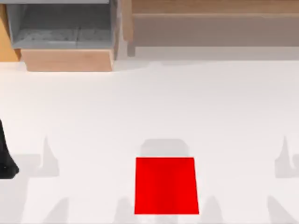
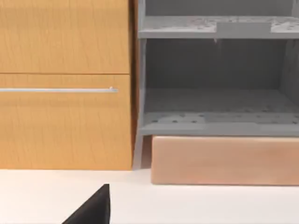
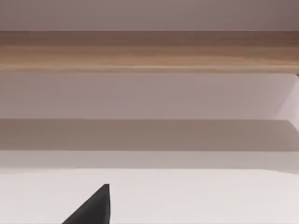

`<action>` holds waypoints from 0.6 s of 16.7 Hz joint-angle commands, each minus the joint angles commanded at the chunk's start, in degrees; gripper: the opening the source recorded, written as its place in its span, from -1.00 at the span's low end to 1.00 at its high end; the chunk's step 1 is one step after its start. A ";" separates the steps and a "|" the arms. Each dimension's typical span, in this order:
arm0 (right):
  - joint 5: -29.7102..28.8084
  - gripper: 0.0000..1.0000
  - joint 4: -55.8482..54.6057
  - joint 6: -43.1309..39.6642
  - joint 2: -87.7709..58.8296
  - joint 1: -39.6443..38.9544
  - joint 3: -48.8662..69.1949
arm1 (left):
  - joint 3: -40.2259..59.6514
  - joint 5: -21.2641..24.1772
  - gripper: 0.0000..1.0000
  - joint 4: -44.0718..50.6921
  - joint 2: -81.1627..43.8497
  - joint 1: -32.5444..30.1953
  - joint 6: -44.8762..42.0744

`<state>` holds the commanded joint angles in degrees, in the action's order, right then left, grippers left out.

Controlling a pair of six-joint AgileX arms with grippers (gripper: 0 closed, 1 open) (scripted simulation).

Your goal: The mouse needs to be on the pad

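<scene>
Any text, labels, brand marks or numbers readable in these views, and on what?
None. The red pad is plain, and the wooden cabinet, the grey shelf unit and the white table carry no lettering or signs.

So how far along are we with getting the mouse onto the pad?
Nothing looks done yet. The pad lies bare on the white table, near the front edge at mid-width, with nothing on it, and I cannot spot the mouse. Nothing is in hand: the left arm sits at the table's left edge, away from the pad. Left: find the mouse, grasp it and set it on the pad.
</scene>
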<state>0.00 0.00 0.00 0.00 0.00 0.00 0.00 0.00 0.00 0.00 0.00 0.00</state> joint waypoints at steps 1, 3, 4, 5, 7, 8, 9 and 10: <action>0.00 1.00 0.00 0.00 0.00 0.00 0.00 | 0.00 0.00 1.00 0.00 0.00 0.00 0.00; 0.00 1.00 0.00 0.00 0.00 0.00 0.00 | 0.65 -0.02 1.00 0.55 -0.65 0.17 -0.05; 0.00 1.00 0.00 0.00 0.00 0.00 0.00 | 1.86 -0.05 1.00 1.55 -1.87 0.46 -0.15; 0.00 1.00 0.00 0.00 0.00 0.00 0.00 | 3.61 -0.08 1.00 2.98 -3.71 0.86 -0.29; 0.00 1.00 0.00 0.00 0.00 0.00 0.00 | 8.48 -0.08 1.00 7.03 -9.22 1.91 -0.69; 0.00 1.00 0.00 0.00 0.00 0.00 0.00 | 11.47 -0.06 1.00 9.58 -12.90 2.53 -0.93; 0.00 1.00 0.00 0.00 0.00 0.00 0.00 | 14.69 -0.03 1.00 12.40 -17.19 3.21 -1.19; 0.00 1.00 0.00 0.00 0.00 0.00 0.00 | 18.12 0.01 1.00 15.47 -22.08 3.95 -1.45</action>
<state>0.00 0.00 0.00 0.00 0.00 0.00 18.12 0.01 15.47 -22.08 3.95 -1.45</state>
